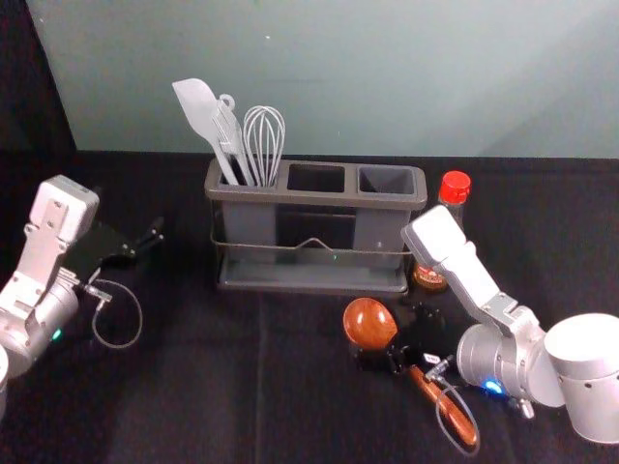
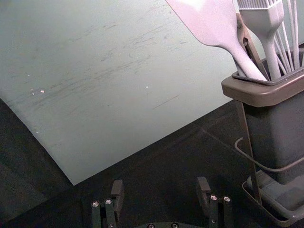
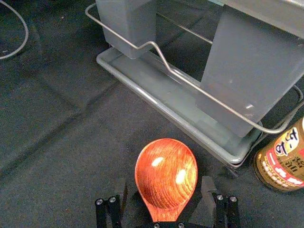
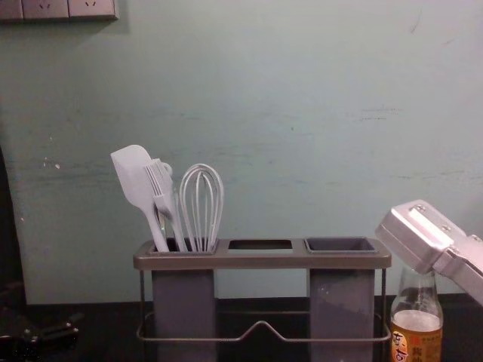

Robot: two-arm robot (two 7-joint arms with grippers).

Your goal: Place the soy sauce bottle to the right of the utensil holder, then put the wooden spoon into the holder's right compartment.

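Glossy red-brown wooden spoon [image 1: 369, 324], laid on black cloth [image 1: 193, 387], is straddled by the right gripper [image 3: 164, 184], fingers apart — probably for pinching, since the red-capped glass soy sauce bottle [image 1: 455, 187] is already placed right of the grey utensil holder [image 1: 319, 198]. The left gripper [image 2: 159, 183], spread, is parked leftward.

Likely a lab: black cloth [image 1: 193, 396] spread before a scuffed grey-green wall [image 4: 302, 113] with power sockets [image 4: 45, 8].

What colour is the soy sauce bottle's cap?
Red; the cap shows best in the head view.
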